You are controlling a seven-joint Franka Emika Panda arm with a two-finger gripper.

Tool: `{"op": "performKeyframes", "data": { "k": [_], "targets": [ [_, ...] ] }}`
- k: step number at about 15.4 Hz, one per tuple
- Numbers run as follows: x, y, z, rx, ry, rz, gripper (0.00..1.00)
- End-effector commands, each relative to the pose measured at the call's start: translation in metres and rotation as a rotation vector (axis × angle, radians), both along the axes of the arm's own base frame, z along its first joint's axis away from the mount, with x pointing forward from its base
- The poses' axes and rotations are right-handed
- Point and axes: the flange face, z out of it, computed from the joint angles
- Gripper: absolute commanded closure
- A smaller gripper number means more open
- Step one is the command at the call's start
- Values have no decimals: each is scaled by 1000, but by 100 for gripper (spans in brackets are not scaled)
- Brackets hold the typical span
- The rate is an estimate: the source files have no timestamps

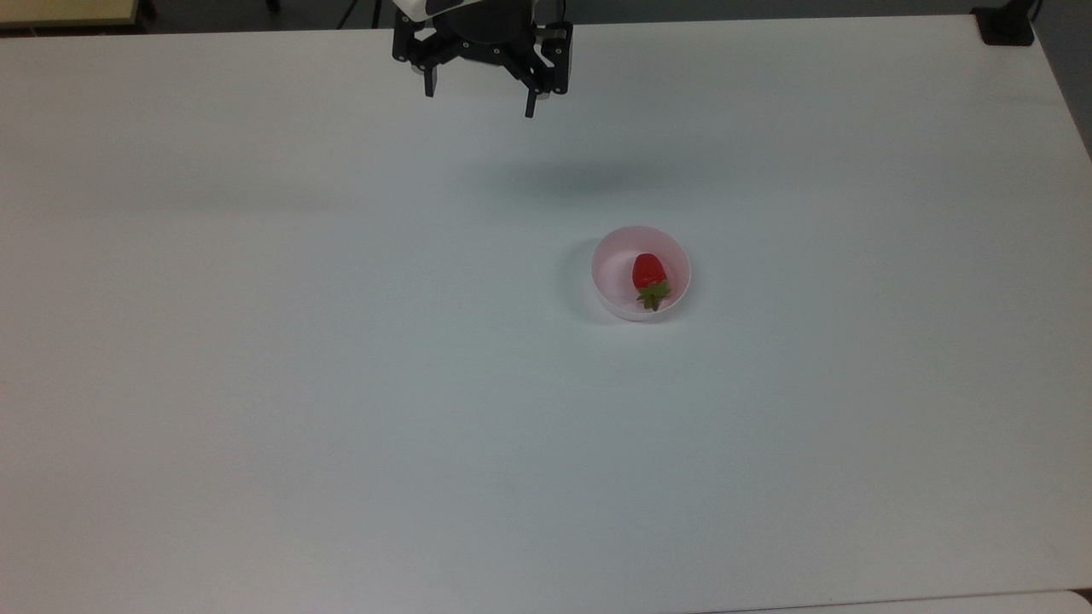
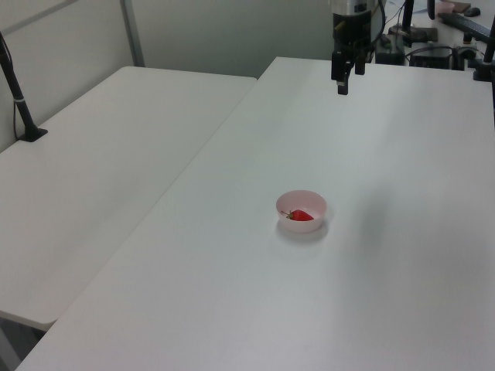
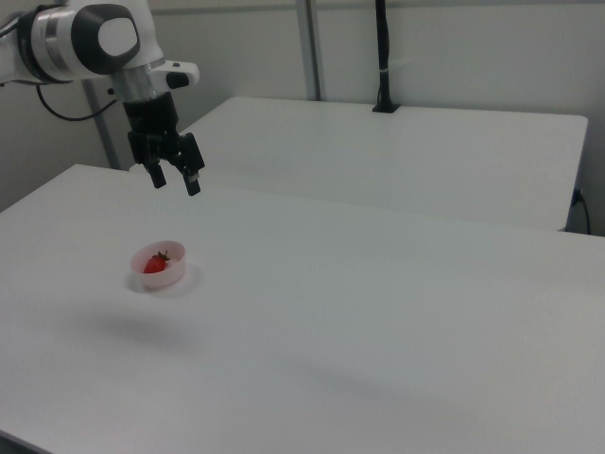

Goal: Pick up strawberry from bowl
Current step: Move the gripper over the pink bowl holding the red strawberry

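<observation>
Strawberry (image 1: pixel 649 271) lies in the bowl (image 1: pixel 611 256) on the table (image 1: pixel 256 384); fingers (image 1: pixel 479 101) spread wide, empty, hanging well apart at the top view's far edge

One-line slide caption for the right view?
Open gripper hangs above the table, strawberry in pink bowl.

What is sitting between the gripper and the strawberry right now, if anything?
Nothing visible. The gripper hangs open above bare table, away from the bowl. The strawberry lies alone in the bowl, uncovered; its low rim is the one edge to clear.
</observation>
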Motion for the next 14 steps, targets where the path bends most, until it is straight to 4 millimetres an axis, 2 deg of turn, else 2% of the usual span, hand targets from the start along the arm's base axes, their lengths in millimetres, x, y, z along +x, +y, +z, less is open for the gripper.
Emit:
{"op": "performKeyframes", "data": {
  "k": [1,10,12,14],
  "targets": [
    [-10,-9,4,20,20,51,0],
    [-6,-9,0,33,21,49,0],
    [-1,3,-16,38,45,54,0],
    [1,14,-23,40,52,70,0]
  ]
}}
